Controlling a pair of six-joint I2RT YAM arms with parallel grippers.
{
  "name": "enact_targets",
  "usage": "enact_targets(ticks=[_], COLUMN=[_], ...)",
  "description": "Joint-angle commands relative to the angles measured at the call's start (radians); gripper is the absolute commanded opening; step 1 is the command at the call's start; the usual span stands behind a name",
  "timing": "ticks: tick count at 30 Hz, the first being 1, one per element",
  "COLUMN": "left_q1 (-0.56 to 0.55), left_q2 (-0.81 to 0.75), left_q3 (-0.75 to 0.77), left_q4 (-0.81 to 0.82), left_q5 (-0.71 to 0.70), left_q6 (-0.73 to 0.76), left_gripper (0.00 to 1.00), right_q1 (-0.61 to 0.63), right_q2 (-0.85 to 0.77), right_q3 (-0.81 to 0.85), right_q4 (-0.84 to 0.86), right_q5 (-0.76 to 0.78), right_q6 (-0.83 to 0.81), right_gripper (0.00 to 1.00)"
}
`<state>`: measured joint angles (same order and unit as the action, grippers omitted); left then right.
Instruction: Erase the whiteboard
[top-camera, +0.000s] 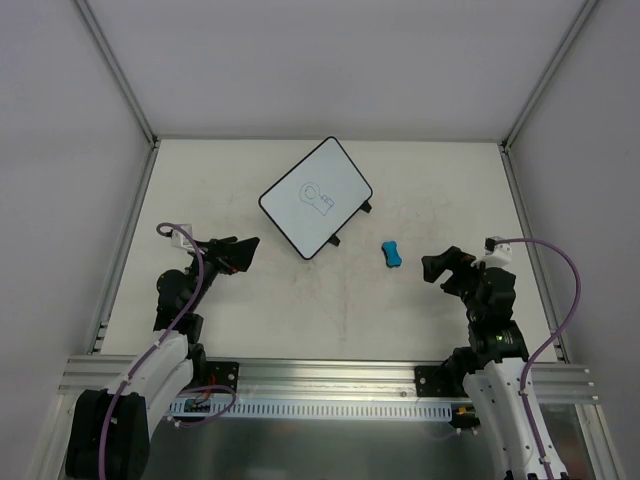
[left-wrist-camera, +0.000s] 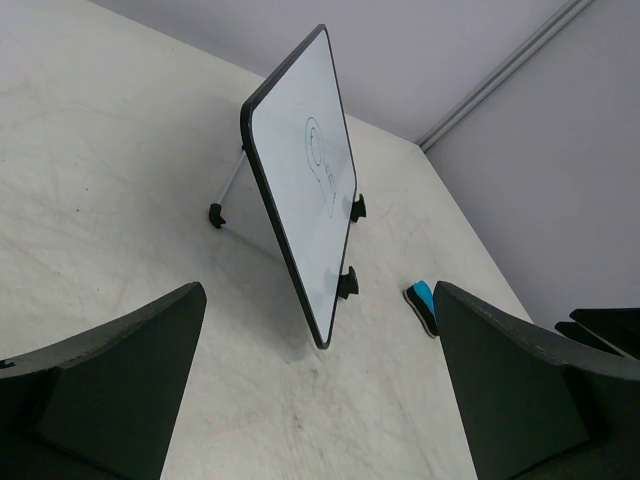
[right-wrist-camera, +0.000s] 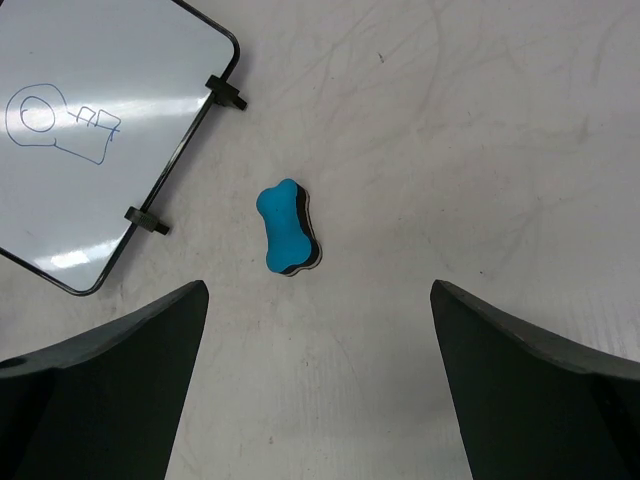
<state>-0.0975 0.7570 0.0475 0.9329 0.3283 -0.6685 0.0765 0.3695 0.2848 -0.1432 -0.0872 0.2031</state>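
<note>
The whiteboard (top-camera: 316, 196) stands tilted on a small leg near the middle back of the table, with a blue pen doodle on its face and two black tabs on its right edge. It also shows in the left wrist view (left-wrist-camera: 305, 180) and the right wrist view (right-wrist-camera: 90, 140). A blue bone-shaped eraser (top-camera: 391, 254) lies flat on the table to the board's right (right-wrist-camera: 288, 228) (left-wrist-camera: 422, 303). My left gripper (top-camera: 238, 252) is open, short of the board's near corner. My right gripper (top-camera: 447, 268) is open, just right of the eraser, holding nothing.
Grey walls with metal corner posts (top-camera: 120, 75) close the table at the back and both sides. An aluminium rail (top-camera: 330, 375) runs along the near edge by the arm bases. The whiteboard's thin support leg (left-wrist-camera: 228, 190) rests on the table behind it.
</note>
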Motion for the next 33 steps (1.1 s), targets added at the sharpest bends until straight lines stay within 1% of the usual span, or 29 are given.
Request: enact_targets(ticks=[1,9,11,14,17,18,19,21,22,25,26,28,29,30,31,32,33], left_q1=[-0.004,-0.011,-0.011,-0.014,-0.016,-0.016,-0.016,-0.018,-0.019,-0.021,-0.021,-0.022,-0.022,-0.022,-0.021,-0.021,-0.022], left_q2=[-0.015,-0.016,-0.015,-0.015,-0.016,-0.018,-0.016,-0.018,-0.018,-0.015,-0.015,-0.016,-0.016,-0.016,-0.019,-0.021,-0.021], left_q3=[-0.041,-0.041,-0.041,-0.041,-0.041,-0.041,-0.041,-0.041,-0.041,-0.041,-0.041,-0.041,-0.041,-0.041,-0.041,-0.041,-0.041], left_q4=[0.034,0.037,0.037,0.038,0.038,0.038,0.040,0.041,0.043,0.043,0.044,0.043,0.041,0.041,0.041,0.041,0.040], left_q5=[-0.006,-0.006,-0.005,-0.006,-0.008,-0.008,-0.008,-0.008,-0.006,-0.005,-0.005,-0.006,-0.005,-0.006,-0.006,-0.011,-0.011], left_q6=[0.014,0.021,0.023,0.023,0.023,0.023,0.023,0.024,0.024,0.026,0.026,0.026,0.026,0.026,0.027,0.027,0.027], left_gripper=[0.99,0.99,0.99,0.99,0.99,0.99,0.99,0.99,0.99,0.99,0.99,0.99,0.99,0.99,0.99,0.99,0.99], right_q1=[0.003,0.003,0.003,0.006,0.029,0.054,0.068,0.115,0.132,0.178,0.187,0.219,0.230,0.245,0.250,0.253,0.262], right_q2=[-0.015,-0.003,0.012,0.068,0.155,0.182,0.242,0.305,0.372,0.495,0.582,0.672,0.754,0.788,0.821,0.847,0.888], right_q3=[0.011,0.014,0.022,0.054,0.149,0.183,0.262,0.347,0.437,0.572,0.652,0.724,0.779,0.798,0.813,0.826,0.838], right_q4=[0.039,0.028,0.016,0.004,-0.056,-0.105,-0.133,-0.214,-0.238,-0.352,-0.377,-0.449,-0.470,-0.495,-0.501,-0.507,-0.507], right_q5=[-0.009,0.007,0.015,-0.012,0.024,0.035,0.046,0.073,0.079,0.124,0.119,0.109,0.104,0.098,0.098,0.057,0.044], right_q6=[-0.019,-0.021,-0.021,-0.039,-0.047,-0.050,-0.056,-0.079,-0.088,-0.128,-0.142,-0.188,-0.194,-0.233,-0.237,-0.240,-0.245], right_gripper=[0.99,0.99,0.99,0.99,0.99,0.99,0.99,0.99,0.99,0.99,0.98,0.96,0.94,0.93,0.91,0.87,0.86])
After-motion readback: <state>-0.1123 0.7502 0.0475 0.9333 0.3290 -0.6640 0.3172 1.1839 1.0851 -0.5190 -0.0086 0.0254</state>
